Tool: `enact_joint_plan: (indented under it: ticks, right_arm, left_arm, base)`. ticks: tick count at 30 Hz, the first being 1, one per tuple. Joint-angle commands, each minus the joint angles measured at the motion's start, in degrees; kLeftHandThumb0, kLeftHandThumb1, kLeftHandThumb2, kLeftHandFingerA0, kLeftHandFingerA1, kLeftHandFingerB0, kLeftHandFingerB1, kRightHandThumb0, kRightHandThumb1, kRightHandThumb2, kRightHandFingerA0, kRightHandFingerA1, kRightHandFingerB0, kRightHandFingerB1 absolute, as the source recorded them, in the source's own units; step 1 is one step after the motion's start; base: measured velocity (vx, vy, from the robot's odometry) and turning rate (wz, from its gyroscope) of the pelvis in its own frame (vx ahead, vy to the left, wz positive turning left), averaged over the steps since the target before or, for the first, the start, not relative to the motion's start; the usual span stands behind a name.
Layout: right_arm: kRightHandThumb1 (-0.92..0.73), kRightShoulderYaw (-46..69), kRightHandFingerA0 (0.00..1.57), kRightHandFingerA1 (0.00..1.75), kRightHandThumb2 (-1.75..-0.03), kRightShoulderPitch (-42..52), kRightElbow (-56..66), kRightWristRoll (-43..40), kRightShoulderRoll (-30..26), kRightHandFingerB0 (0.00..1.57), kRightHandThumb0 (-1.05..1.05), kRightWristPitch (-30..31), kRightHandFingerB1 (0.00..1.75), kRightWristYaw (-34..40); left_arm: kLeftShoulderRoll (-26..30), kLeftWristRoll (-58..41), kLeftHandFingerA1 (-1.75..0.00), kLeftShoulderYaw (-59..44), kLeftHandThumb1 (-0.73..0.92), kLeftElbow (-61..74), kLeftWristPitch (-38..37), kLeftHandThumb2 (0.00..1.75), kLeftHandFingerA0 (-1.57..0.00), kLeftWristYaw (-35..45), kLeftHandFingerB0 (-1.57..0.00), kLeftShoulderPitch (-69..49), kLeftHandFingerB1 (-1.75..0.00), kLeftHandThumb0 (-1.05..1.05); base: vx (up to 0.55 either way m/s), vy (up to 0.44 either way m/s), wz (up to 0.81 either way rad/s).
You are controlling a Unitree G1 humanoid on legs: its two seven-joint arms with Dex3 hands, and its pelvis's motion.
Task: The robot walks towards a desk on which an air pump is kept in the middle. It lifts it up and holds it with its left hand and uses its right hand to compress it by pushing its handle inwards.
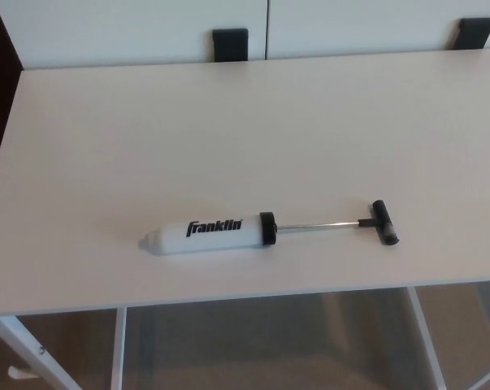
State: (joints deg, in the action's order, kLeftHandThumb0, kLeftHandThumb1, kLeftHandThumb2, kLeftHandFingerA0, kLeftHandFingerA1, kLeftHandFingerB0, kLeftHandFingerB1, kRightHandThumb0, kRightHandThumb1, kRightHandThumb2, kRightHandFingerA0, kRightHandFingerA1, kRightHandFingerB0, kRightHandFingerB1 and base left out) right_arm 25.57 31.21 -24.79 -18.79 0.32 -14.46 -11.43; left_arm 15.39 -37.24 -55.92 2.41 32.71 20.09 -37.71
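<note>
The air pump (pixel 208 231) lies flat on the white desk (pixel 228 122), close to its near edge. Its white barrel carries black "Franklin" lettering and ends in a black collar (pixel 266 227). A thin metal rod (pixel 318 225) sticks out to the right, fully extended, ending in a black T-handle (pixel 383 223). The pump's nozzle end points left. Neither of my hands shows in the head view.
White panels stand behind the desk, with two black brackets (pixel 230 44) (pixel 476 33) at its far edge. White desk legs (pixel 119 349) and a beige floor show below the near edge. A dark strip runs along the left side.
</note>
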Motion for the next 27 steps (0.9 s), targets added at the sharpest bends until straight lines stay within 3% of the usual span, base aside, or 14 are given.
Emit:
enact_joint_plan:
  ticks: [1, 3, 4, 6, 9, 11, 12, 13, 14, 16, 18, 20, 21, 27]
  right_arm:
    - [-0.60, -0.5, 0.82, 0.53, -0.57, 1.7, 3.9, -1.3, 1.0, 0.60, -0.25, 2.7, 0.46, 0.3]
    - [-0.60, -0.5, 0.82, 0.53, -0.57, 1.7, 4.0, -1.3, 1.1, 0.60, -0.25, 2.7, 0.46, 0.3]
    - [-0.59, -0.1, 0.81, 0.52, -0.56, 1.1, 2.9, -1.3, 0.7, 0.62, -0.25, 2.8, 0.45, 0.4]
    - [-0.59, -0.1, 0.81, 0.52, -0.56, 1.0, 2.7, -1.3, 0.6, 0.62, -0.25, 2.9, 0.45, 0.4]
    - [-0.59, -0.3, 0.80, 0.52, -0.57, 1.0, 2.6, -0.3, 0.3, 0.61, -0.23, 3.4, 0.45, 1.0]
    - [-0.59, -0.5, 0.80, 0.52, -0.57, 1.2, 3.2, 0.1, 0.3, 0.61, -0.23, 3.7, 0.45, 1.3]
    - [-0.60, -0.6, 0.80, 0.53, -0.57, 1.2, 3.0, 0.4, 0.2, 0.60, -0.25, 3.4, 0.45, 1.1]
    - [-0.60, -0.7, 0.80, 0.53, -0.57, 1.2, 2.7, 0.5, 0.2, 0.60, -0.25, 3.2, 0.45, 0.9]
    - [-0.60, -0.7, 0.81, 0.53, -0.57, 1.2, 2.7, 0.6, 0.2, 0.62, -0.25, 2.8, 0.46, 0.9]
    - [-0.60, -0.8, 0.81, 0.53, -0.57, 1.2, 2.8, 0.7, 0.2, 0.62, -0.25, 2.7, 0.46, 0.9]
    - [-0.57, -0.7, 0.80, 0.53, -0.57, 1.0, 2.6, 0.5, 0.0, 0.61, -0.27, 2.6, 0.46, 0.6]
    - [-0.57, -0.7, 0.80, 0.53, -0.57, 0.9, 2.6, 0.5, 0.0, 0.61, -0.27, 2.7, 0.46, 0.5]
    - [-0.58, -0.6, 0.78, 0.53, -0.57, 0.7, 2.2, 0.5, -0.3, 0.61, -0.27, 2.5, 0.45, 0.4]
    - [-0.56, -0.4, 0.84, 0.53, -0.57, 0.1, 1.5, 0.2, -0.6, 0.65, -0.27, 2.1, 0.47, -0.1]
  left_arm:
    - [-1.0, -1.8, -0.48, -7.7, 0.46, 14.0, -9.9, 0.91, -0.03, -9.0, -0.04, 5.0, -0.46, -0.10]
    - [-1.3, -1.6, -0.48, -8.0, 0.46, 18.0, -11.7, 0.91, -0.03, -9.0, -0.04, 5.9, -0.46, -0.10]
    - [0.4, -1.8, -0.36, -7.5, 0.58, 26.3, -13.0, 0.60, -0.23, -10.1, -0.21, 9.2, -0.30, -0.19]
    - [0.8, -1.8, -0.36, -7.4, 0.58, 27.8, -12.8, 0.60, -0.23, -10.5, -0.21, 10.0, -0.30, -0.19]
    - [8.4, 2.5, -0.36, -2.4, 0.48, 36.6, -13.8, 0.55, -0.33, -8.2, -0.23, 15.1, -0.30, -0.32]
    - [12.4, 3.7, -0.36, 1.3, 0.48, 40.9, -13.6, 0.55, -0.33, -6.7, -0.23, 18.8, -0.30, -0.32]
    - [16.4, 4.7, -0.42, 6.2, 0.38, 42.4, -12.0, 0.58, -0.26, -5.8, -0.19, 23.0, -0.33, -0.36]
    - [18.9, 5.3, -0.42, 9.3, 0.38, 43.1, -10.7, 0.58, -0.26, -5.3, -0.19, 25.6, -0.33, -0.36]
    - [22.3, 8.4, -0.52, 15.2, 0.29, 42.4, -10.7, 0.84, -0.09, -3.7, -0.06, 30.1, -0.50, -0.21]
    - [24.5, 10.6, -0.52, 19.3, 0.29, 41.8, -10.7, 0.84, -0.09, -2.7, -0.06, 33.1, -0.50, -0.21]
    - [30.3, 20.7, -0.52, 34.2, 0.23, 40.0, -9.4, 0.81, -0.13, -1.1, -0.12, 43.2, -0.50, -0.17]
    - [31.2, 23.1, -0.52, 38.0, 0.23, 39.4, -9.1, 0.81, -0.13, -0.8, -0.12, 45.9, -0.50, -0.17]
    - [32.2, 31.8, -0.39, 47.4, 0.38, 37.5, -8.8, 0.61, -0.30, 0.5, -0.20, 51.3, -0.34, -0.44]
    - [30.6, 50.2, -0.39, 66.3, 0.39, 31.3, -7.7, 0.60, -0.28, 3.8, -0.17, 61.3, -0.33, -0.42]
  base:
    - [0.00, 0.000, 0.00]
    - [0.00, 0.000, 0.00]
    - [0.00, 0.000, 0.00]
    - [0.00, 0.000, 0.00]
    - [0.00, 0.000, 0.00]
    - [0.00, 0.000, 0.00]
    - [0.00, 0.000, 0.00]
    - [0.00, 0.000, 0.00]
    - [0.00, 0.000, 0.00]
    - [0.00, 0.000, 0.00]
    - [0.00, 0.000, 0.00]
    - [0.00, 0.000, 0.00]
    - [0.00, 0.000, 0.00]
    - [0.00, 0.000, 0.00]
